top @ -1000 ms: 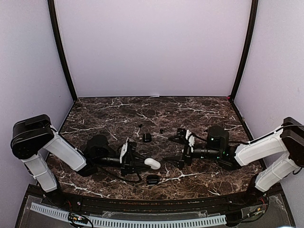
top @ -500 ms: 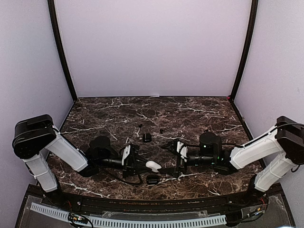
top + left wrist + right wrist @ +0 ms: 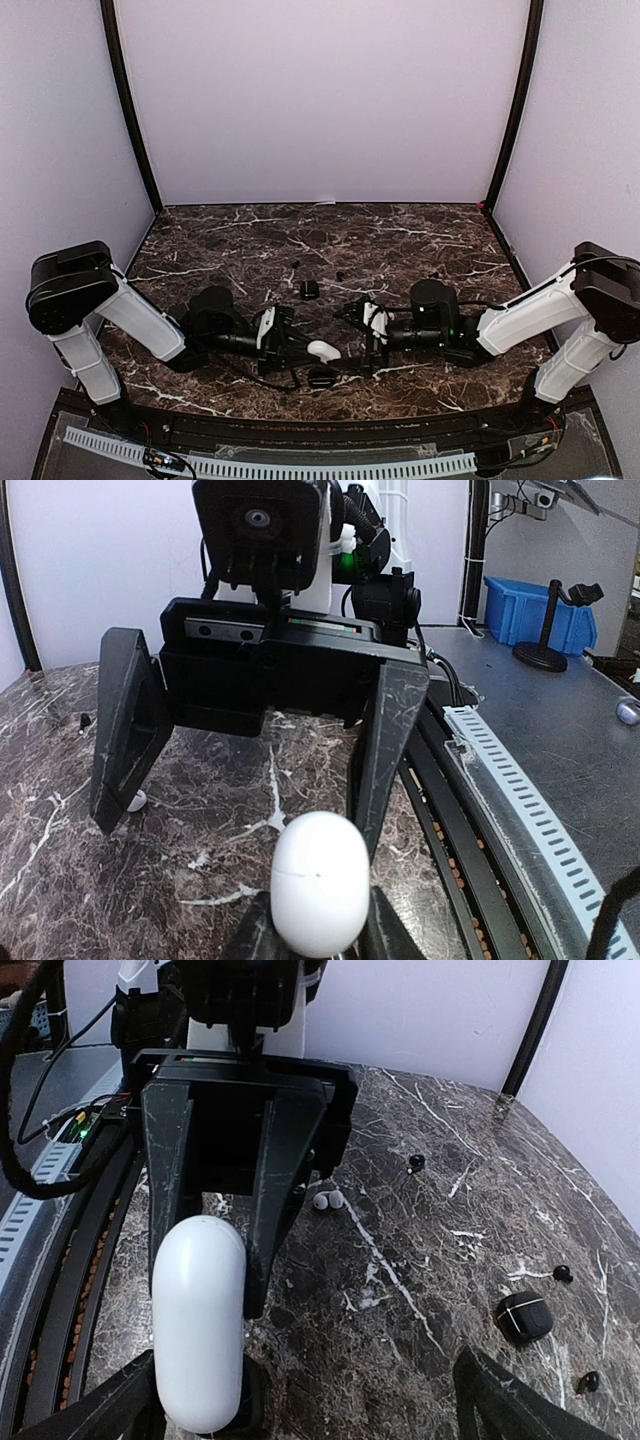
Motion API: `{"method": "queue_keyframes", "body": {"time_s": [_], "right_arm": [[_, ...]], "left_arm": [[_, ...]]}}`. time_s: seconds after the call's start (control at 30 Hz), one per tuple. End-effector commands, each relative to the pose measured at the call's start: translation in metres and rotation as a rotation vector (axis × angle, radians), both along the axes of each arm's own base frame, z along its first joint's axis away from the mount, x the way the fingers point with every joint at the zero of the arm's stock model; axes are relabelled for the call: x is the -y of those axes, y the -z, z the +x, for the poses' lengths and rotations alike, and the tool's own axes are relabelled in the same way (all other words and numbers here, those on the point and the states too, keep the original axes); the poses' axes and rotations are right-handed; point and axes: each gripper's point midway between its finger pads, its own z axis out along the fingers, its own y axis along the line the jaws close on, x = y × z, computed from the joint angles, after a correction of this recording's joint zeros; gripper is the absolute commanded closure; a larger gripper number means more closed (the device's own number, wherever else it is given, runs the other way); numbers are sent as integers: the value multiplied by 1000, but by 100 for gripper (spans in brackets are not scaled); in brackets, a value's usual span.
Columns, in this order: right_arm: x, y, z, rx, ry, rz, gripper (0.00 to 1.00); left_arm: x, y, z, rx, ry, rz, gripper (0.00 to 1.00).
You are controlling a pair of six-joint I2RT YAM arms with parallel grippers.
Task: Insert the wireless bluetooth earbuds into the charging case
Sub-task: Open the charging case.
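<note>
Left end effector (image 3: 310, 350) is closed on the white case (image 3: 322, 350), clamping its rear part. The rounded front end sticks out toward the right arm. Case lid is shut. It's held low over the tabletop (image 3: 430, 225), near the middle of the near edge.

White buds (image 3: 327, 1200): loose on the tabletop and well apart, beyond the left end effector and by the right one. Neither is in a case.

One black case (image 3: 320, 378) sits on the tabletop between the held case and the near edge. A second black case (image 3: 309, 289) is toward the tabletop centre, lid shut.

Black buds (image 3: 295, 264) lie loose around the centre, apart from each other and from the cases.

Right end effector (image 3: 368, 340) is spread wide and holds nothing, facing the left one head-on. The white case's free end is near its fingers (image 3: 385, 745); can't tell if it touches.
</note>
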Motion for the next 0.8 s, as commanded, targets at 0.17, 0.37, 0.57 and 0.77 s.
{"method": "queue_keyframes", "body": {"time_s": [0.17,0.37,0.57,0.77], "right_arm": [[6,-31,14,12,84,116,1],[24,-43,27,-12,120,172,0],[23,-40,28,-9,115,156,1],[21,-38,25,-11,94,146,1]], "left_arm": [[6,-6,-8,25,60,-8,76],[7,-6,-8,23,62,-6,76],[6,-10,-9,10,62,-25,76],[6,-15,-10,-23,60,-54,76]]}}
